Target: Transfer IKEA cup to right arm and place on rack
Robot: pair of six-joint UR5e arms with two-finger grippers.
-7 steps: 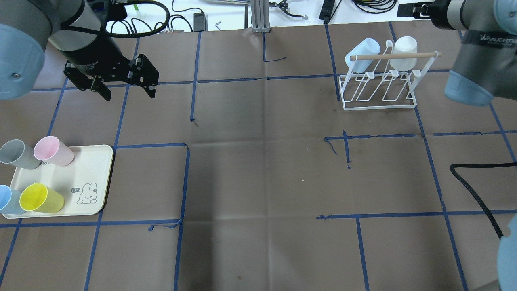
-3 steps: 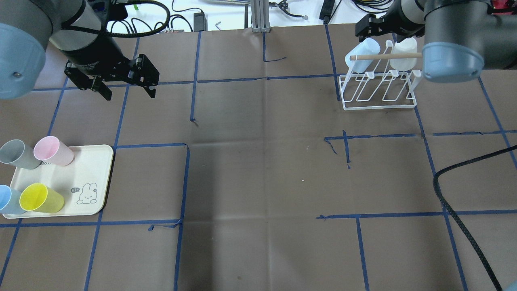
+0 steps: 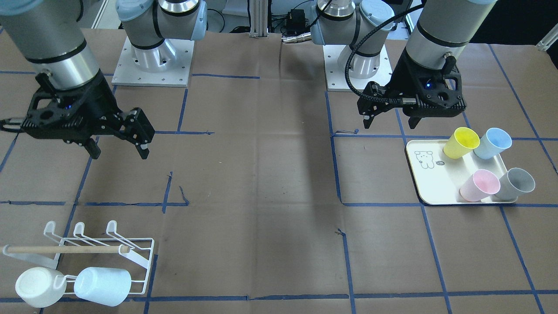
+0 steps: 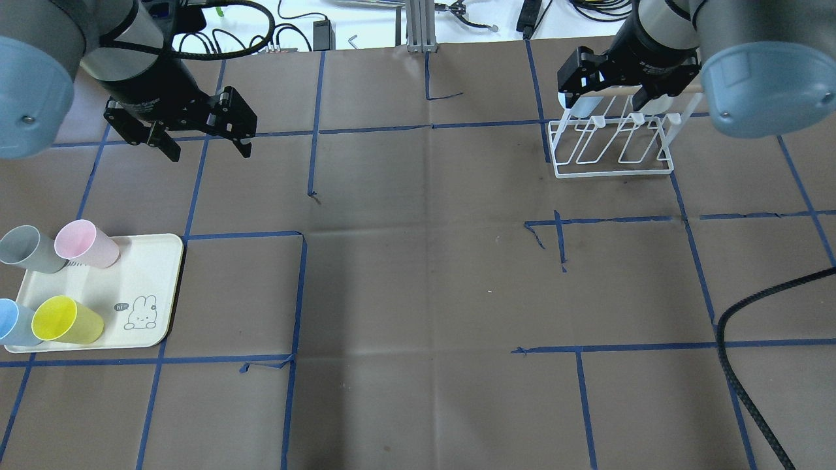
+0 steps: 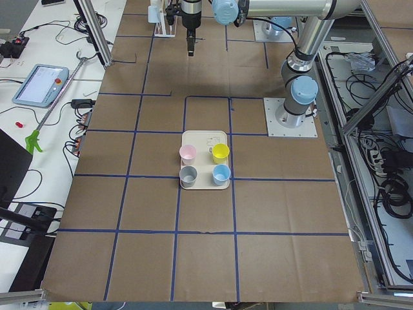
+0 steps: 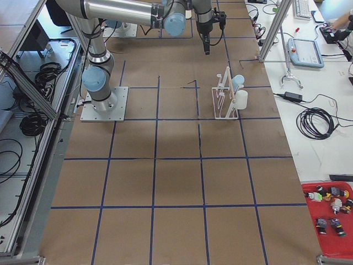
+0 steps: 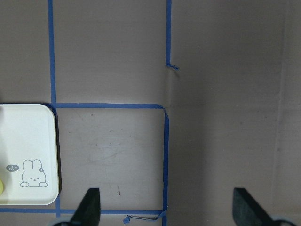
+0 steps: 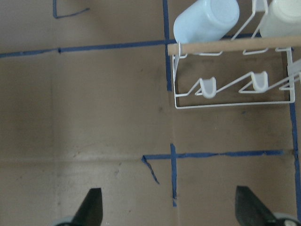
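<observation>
Brown paper gridded with blue tape covers the table. Within the last second my right gripper has swung in from the right edge and now hangs high near the rack, which already carries a pale blue cup and a white cup. My left gripper has not budged. Both pairs of fingers are spread wide, holding and touching nothing. Four IKEA cups stand on the cream tray, so I judge that a fresh hand-over is yet to start.

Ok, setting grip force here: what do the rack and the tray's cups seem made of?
The rack: thin white-coated wire, probably metal, with a pale wooden-looking dowel. The cups: likely matte plastic, judging by uniform pastel colour and thin walls; I can't confirm.
</observation>
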